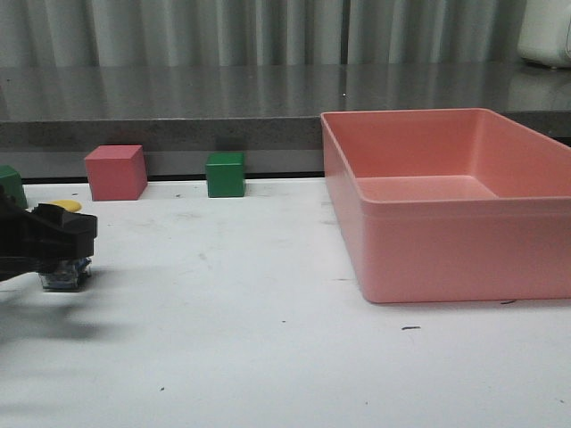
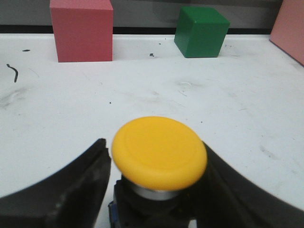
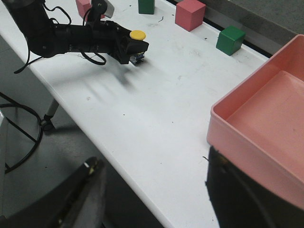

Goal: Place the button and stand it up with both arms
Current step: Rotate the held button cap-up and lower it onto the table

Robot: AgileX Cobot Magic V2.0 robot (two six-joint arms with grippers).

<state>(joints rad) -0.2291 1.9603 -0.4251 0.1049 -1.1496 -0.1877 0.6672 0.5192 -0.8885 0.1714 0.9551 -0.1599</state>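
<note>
The button stands upright at the table's far left, its yellow cap above a black-and-bluish base. My left gripper is half open around its black body, one finger on each side. In the left wrist view the cap fills the space between the fingers. The right wrist view shows the button at the left gripper from far off. My right gripper is open and empty, high over the table's front edge, and is out of the front view.
A large pink tray stands at the right. A pink cube and a green cube sit along the back edge, with another green cube at the far left. The table's front edge lies under my right gripper.
</note>
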